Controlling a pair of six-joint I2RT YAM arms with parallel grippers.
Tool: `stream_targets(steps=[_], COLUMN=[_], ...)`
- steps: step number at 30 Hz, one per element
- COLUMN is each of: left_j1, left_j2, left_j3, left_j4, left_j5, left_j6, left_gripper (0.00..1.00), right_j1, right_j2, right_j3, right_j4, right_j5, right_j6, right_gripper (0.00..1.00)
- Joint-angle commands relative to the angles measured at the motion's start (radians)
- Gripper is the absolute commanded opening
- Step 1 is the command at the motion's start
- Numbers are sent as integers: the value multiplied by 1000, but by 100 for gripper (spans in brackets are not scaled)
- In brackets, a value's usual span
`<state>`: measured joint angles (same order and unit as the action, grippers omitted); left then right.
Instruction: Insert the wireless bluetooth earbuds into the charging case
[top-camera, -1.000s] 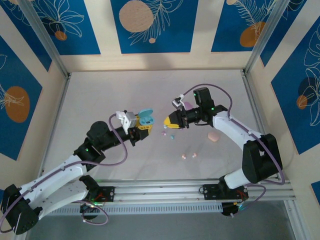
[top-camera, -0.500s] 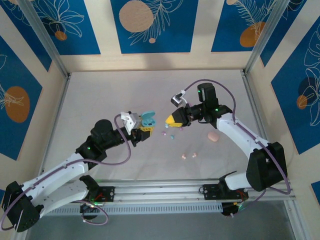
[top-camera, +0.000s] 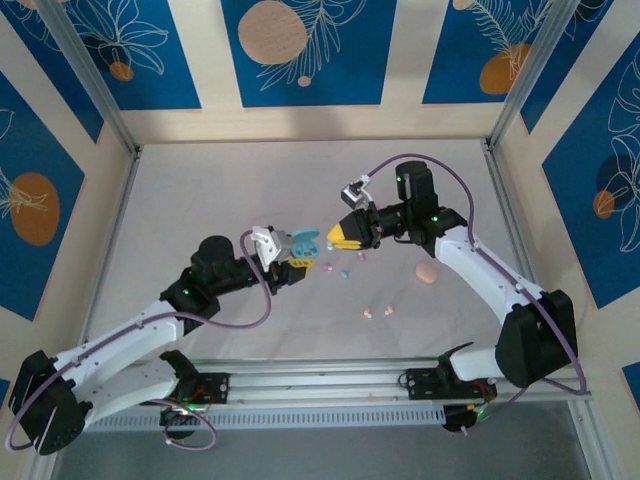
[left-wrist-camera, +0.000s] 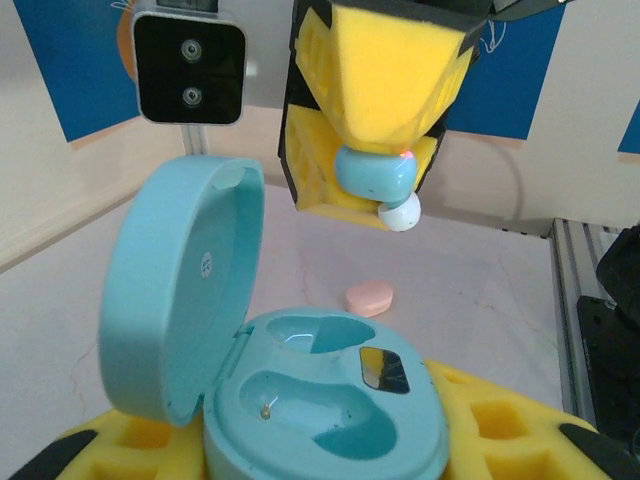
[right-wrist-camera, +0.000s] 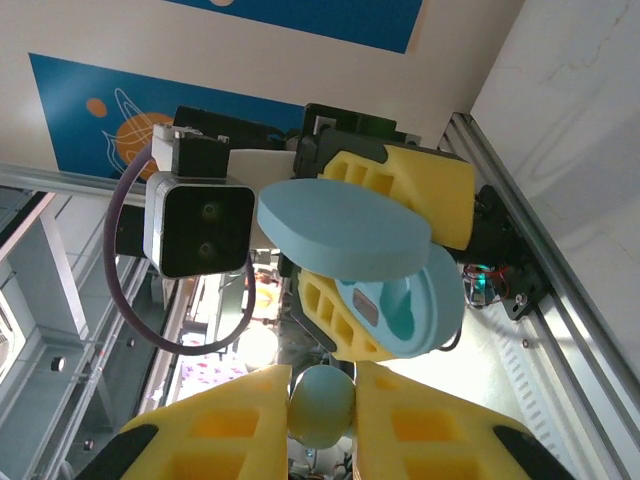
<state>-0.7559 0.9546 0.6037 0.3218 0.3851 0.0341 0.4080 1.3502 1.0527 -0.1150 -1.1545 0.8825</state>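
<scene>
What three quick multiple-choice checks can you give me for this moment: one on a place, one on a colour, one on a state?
1. Where is the light blue earbud?
A) pinched in the right gripper, close by the blue case
B) seated in a socket
C) on the floor

2. What colour is the shut case lying on the table?
A) green
B) pink
C) black

3. How is the lid of the blue case that the left gripper holds?
A) shut
B) taken off
C) hinged open

Answers:
1 A: it is clamped there, and both sockets are empty.
2 B: it looks pink from above.
3 C: the lid stands up on its hinge.
</scene>
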Motion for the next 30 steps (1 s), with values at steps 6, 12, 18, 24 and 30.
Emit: stream_targets(steps=[6,12,18,24,30], left_j1=[-8,-11,-13,-14,-14], left_j2=[22,48,61,59,50], left_j3=[42,37,35,38,36], left_j4=[91,138,163,167,177], left_j5=[28,9,1,19,59], left_j6=[21,20,20,1,-29], left_gripper=[34,34,34,34,34], right_j1=[40,57,72,80,81], right_j2=[-35,-37,-37,-42,-53], right_j3=[27,3,5,28,63], right_j4=[55,132,111,4,-139], right_j5=[69,155,172,193,247], right_j6=[67,202,183,77,-51], right_gripper=[21,21,21,21,21])
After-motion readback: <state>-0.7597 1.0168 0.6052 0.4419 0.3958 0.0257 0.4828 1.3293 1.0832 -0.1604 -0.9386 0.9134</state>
